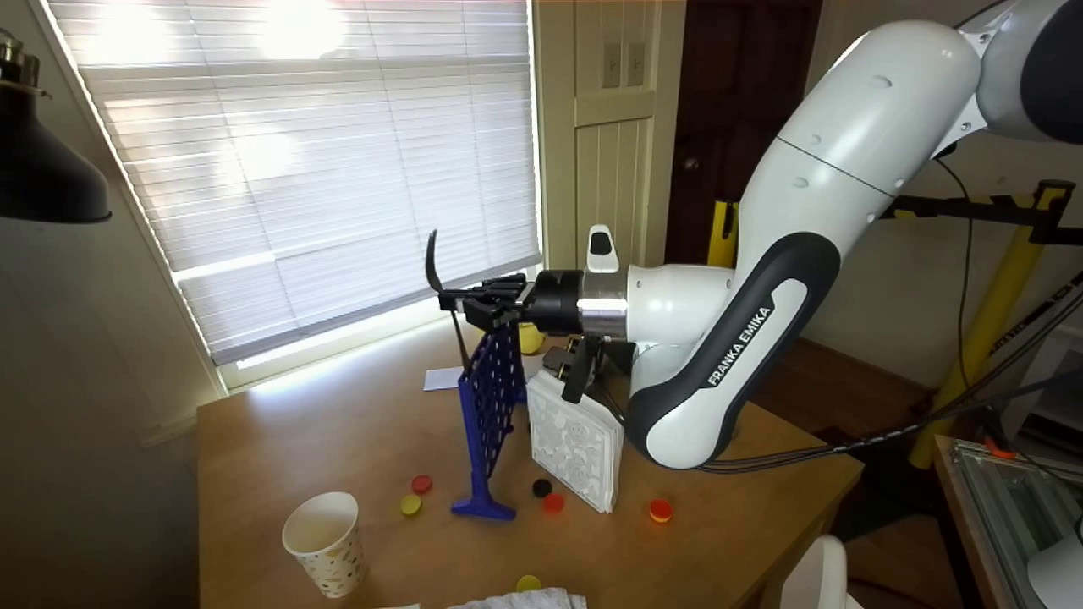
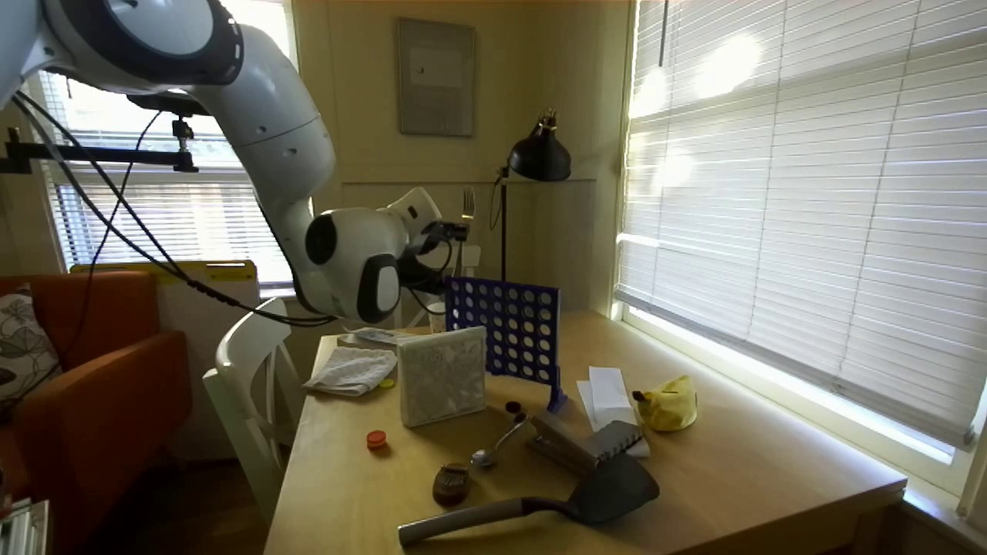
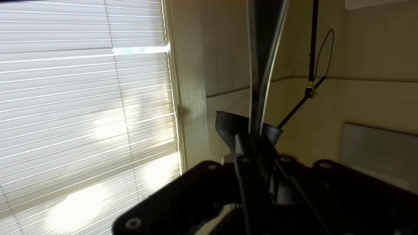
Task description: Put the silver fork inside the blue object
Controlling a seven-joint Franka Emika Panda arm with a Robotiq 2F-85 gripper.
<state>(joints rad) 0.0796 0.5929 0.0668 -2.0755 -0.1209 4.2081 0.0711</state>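
Observation:
The silver fork (image 1: 431, 260) is held nearly upright, tines up, in both exterior views (image 2: 468, 205). My gripper (image 1: 451, 300) is shut on its middle (image 2: 460, 231). The handle hangs down to the top edge of the blue object (image 1: 491, 389), an upright grid panel, at one end of it. I cannot tell whether the handle tip touches the panel or enters its top. The blue object also shows in an exterior view (image 2: 505, 327). In the wrist view the fork (image 3: 261, 75) rises from between the fingertips (image 3: 256, 143); the blue object is out of view there.
A white patterned box (image 1: 575, 444) stands close beside the blue object, below my wrist. A paper cup (image 1: 326, 545) and several tokens lie around. A spoon (image 2: 493, 451), a spatula (image 2: 613, 489) and a yellow object (image 2: 669, 405) are on the table. A window (image 1: 321, 169) is behind.

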